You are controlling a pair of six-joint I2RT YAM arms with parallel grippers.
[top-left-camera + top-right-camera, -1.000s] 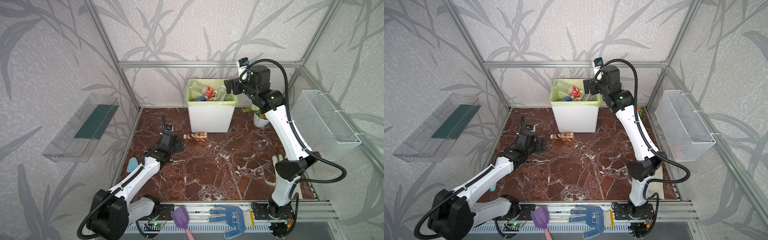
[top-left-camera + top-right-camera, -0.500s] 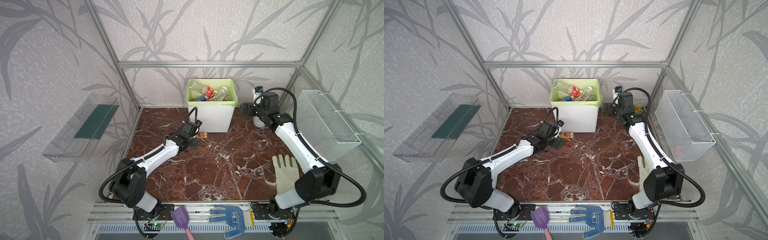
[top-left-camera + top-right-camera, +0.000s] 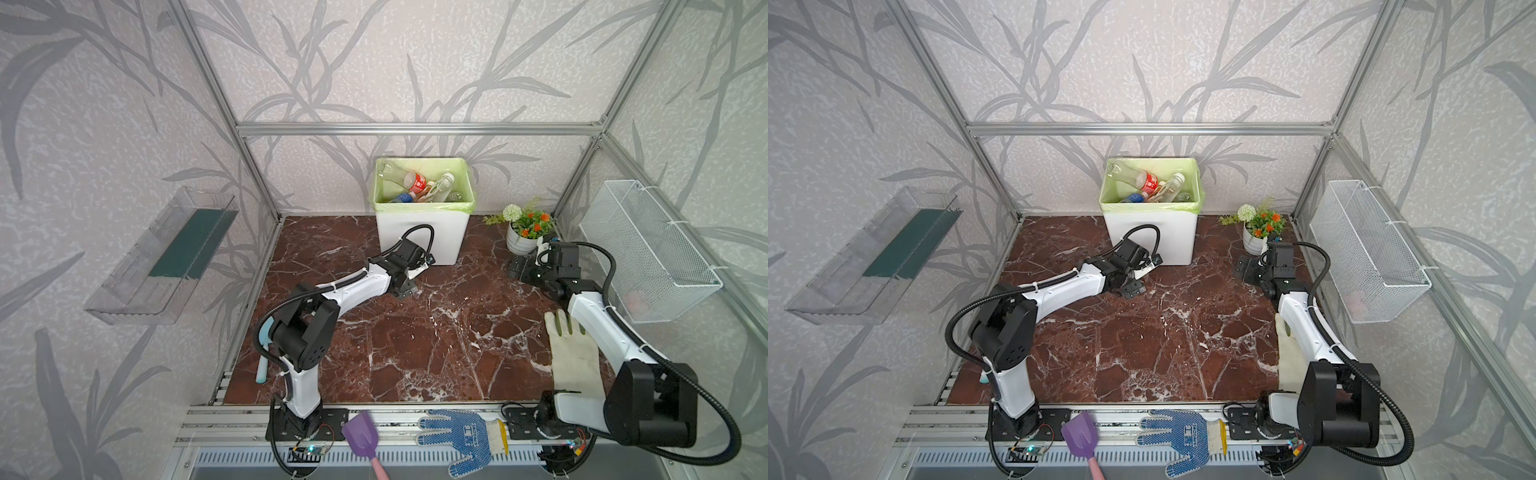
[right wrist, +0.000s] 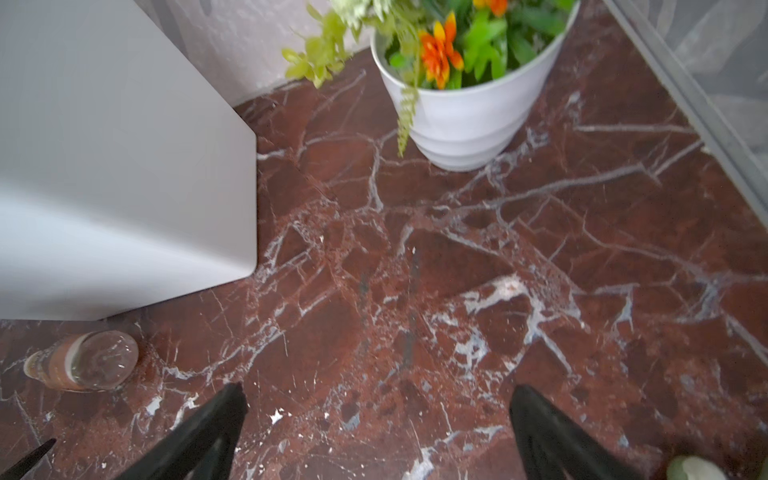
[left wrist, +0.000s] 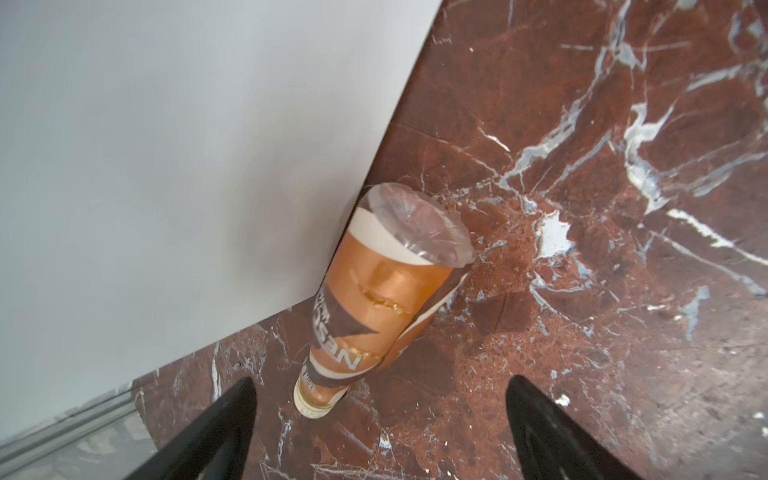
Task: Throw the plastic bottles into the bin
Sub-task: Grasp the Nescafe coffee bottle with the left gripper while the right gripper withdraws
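Observation:
The white bin (image 3: 449, 239) (image 3: 1177, 241) with a green liner stands at the back, with several plastic bottles (image 3: 415, 183) (image 3: 1148, 180) inside. One bottle (image 5: 374, 286) (image 4: 83, 359) with an orange and brown label lies on the floor against the bin's wall (image 5: 166, 166). My left gripper (image 5: 380, 380) (image 3: 409, 282) is open, low at that bottle's cap end, and its fingers touch nothing. The arm hides this bottle in both top views. My right gripper (image 4: 378, 386) (image 3: 519, 268) (image 3: 1248, 268) is open and empty over bare floor beside the flower pot.
A white flower pot (image 3: 521, 243) (image 4: 461, 116) stands right of the bin. A wire mesh basket (image 3: 648, 249) hangs on the right wall and a clear shelf (image 3: 162, 257) on the left. A cream glove (image 3: 575, 357), blue glove (image 3: 461, 436) and purple scoop (image 3: 359, 432) lie in front.
My left arm swung from the left of the floor over to the bottle by the bin. My right arm came down from above the bin to the floor near the flower pot.

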